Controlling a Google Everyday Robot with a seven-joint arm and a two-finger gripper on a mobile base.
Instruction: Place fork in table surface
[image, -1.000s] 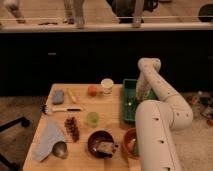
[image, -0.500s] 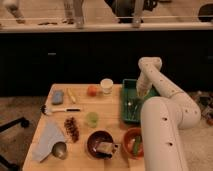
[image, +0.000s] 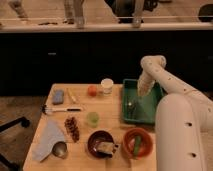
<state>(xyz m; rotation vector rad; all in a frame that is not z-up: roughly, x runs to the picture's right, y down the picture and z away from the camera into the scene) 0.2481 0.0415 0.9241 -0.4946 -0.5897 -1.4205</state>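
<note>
The green tray (image: 150, 107) sits at the table's right side. In its left half a small shiny fork (image: 131, 106) shows, below and to the left of the tip of my gripper (image: 136, 99). The white arm bends at an elbow above the tray's far edge and comes down into it, and the gripper is shut. The light wooden table surface (image: 82, 159) spreads to the left of the tray.
On the table stand a white cup (image: 106, 85), an orange fruit (image: 92, 90), a blue sponge (image: 58, 96), a black-handled utensil (image: 61, 109), a green cup (image: 92, 118), a dark bowl (image: 102, 144), an orange bowl (image: 137, 143) and a grey cloth (image: 49, 136). My white body fills the lower right.
The arm has risen a little over the tray; the gripper has closed fully.
</note>
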